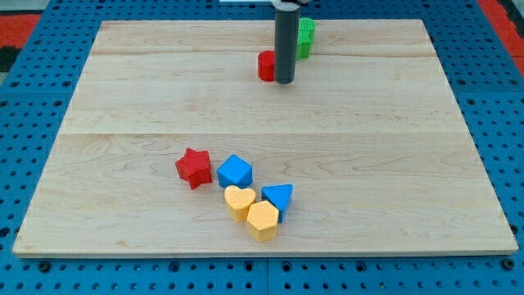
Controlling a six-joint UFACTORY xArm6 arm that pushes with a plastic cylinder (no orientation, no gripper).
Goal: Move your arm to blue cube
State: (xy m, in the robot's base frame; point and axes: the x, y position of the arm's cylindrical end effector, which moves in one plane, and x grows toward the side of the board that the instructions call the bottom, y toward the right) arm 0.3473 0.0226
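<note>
Tip: my tip (pixel 284 81) – near the view's top, touching a red block (pixel 265 65), beside a green block (pixel 305 37)
Blue cube (pixel 235 172): close in – just right of red star block (pixel 194 167) and just up the view from yellow heart block (pixel 239 201)
Board: pale wooden table top (pixel 393 147)

Only 1 camera covers the scene, set beyond the view's bottom edge of the wooden board (pixel 393 123) and looking down at a slant toward the view's top, so the far edge looks shorter than the near one. It stands far enough back to take in nearly the whole board, with strips of blue pegboard table (pixel 33 90) on all sides, while the rod is cut off by the view's top and only its lower length down to my tip (pixel 284 81) shows.
</note>
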